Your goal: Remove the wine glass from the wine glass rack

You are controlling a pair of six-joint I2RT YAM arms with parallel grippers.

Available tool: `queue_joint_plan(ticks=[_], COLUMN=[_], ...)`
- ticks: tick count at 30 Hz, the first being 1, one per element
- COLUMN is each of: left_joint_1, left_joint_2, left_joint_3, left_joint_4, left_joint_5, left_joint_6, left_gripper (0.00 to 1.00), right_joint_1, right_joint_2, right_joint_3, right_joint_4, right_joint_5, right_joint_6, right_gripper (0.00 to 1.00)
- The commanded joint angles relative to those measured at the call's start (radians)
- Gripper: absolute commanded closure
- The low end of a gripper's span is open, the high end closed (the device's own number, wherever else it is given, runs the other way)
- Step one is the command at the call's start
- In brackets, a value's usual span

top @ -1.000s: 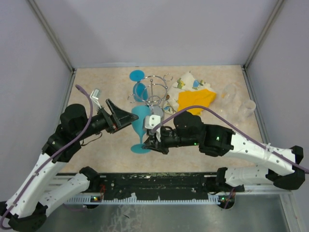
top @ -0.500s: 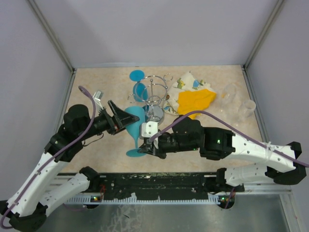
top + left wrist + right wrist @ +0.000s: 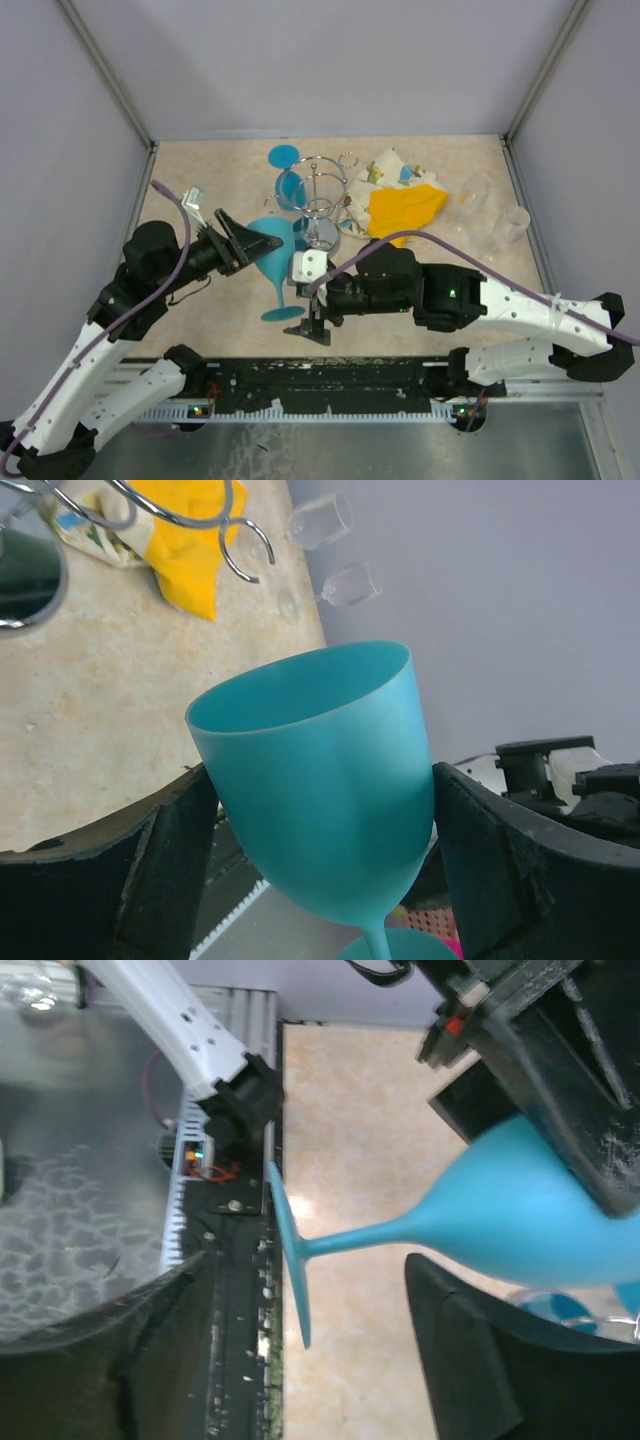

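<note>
A blue wine glass (image 3: pixel 270 262) leans tilted off the rack, its foot (image 3: pixel 283 313) high above the table. My left gripper (image 3: pixel 250 243) is shut on its bowl; in the left wrist view both fingers press the sides of the wine glass (image 3: pixel 320 770). My right gripper (image 3: pixel 316 328) stands open beside the foot. In the right wrist view the stem (image 3: pixel 370 1235) runs between its spread fingers without touching them. The chrome wine glass rack (image 3: pixel 322 205) stands behind, and a second blue glass (image 3: pixel 288 180) hangs at its left side.
A yellow cloth (image 3: pixel 405 205) and a patterned cloth (image 3: pixel 385 168) lie right of the rack. Clear glasses (image 3: pixel 515 222) lie at the far right. Grey walls close in the table on three sides. The black base rail (image 3: pixel 330 375) runs along the near edge.
My right gripper has opened, let go of the stem and risen slightly. The left gripper has closed in on the bowl and the glass has shifted slightly left.
</note>
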Motion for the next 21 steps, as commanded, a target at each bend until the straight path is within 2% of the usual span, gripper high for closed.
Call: queue_joint_plan(ticks=[1, 2, 7, 13, 16, 17, 19, 21], left_joint_1=[0.006, 0.005, 0.005, 0.005, 0.006, 0.008, 0.024, 0.072], left_joint_2=[-0.047, -0.056, -0.057, 0.033, 0.092, 0.112, 0.152, 0.204], left_joint_3=[0.038, 0.054, 0.114, 0.083, 0.049, 0.017, -0.080, -0.131], left_joint_4=[-0.049, -0.078, -0.186, -0.160, 0.004, 0.132, 0.416, 0.581], left_joint_5=[-0.184, -0.247, -0.597, -1.053, -1.252, -1.289, -1.294, -1.264], left_joint_6=[0.091, 0.118, 0.282, 0.428, 0.578, 0.668, 0.893, 0.972], left_gripper=[0.28, 0.28, 0.27, 0.32, 0.32, 0.31, 0.29, 0.27], right_joint_1=[0.010, 0.010, 0.009, 0.009, 0.010, 0.010, 0.010, 0.009], right_joint_2=[-0.022, -0.036, -0.119, -0.180, -0.176, -0.174, -0.171, -0.170], right_joint_3=[0.021, 0.008, -0.056, -0.093, -0.092, -0.095, -0.105, -0.119], right_joint_4=[0.050, 0.055, 0.095, 0.101, 0.092, 0.094, 0.104, 0.114], right_joint_5=[0.142, 0.190, 0.312, 0.353, 0.356, 0.358, 0.355, 0.363], right_joint_6=[0.009, 0.012, 0.023, 0.037, 0.040, 0.041, 0.040, 0.037], right_gripper=[0.05, 0.01, 0.01, 0.01, 0.01, 0.01, 0.01, 0.01])
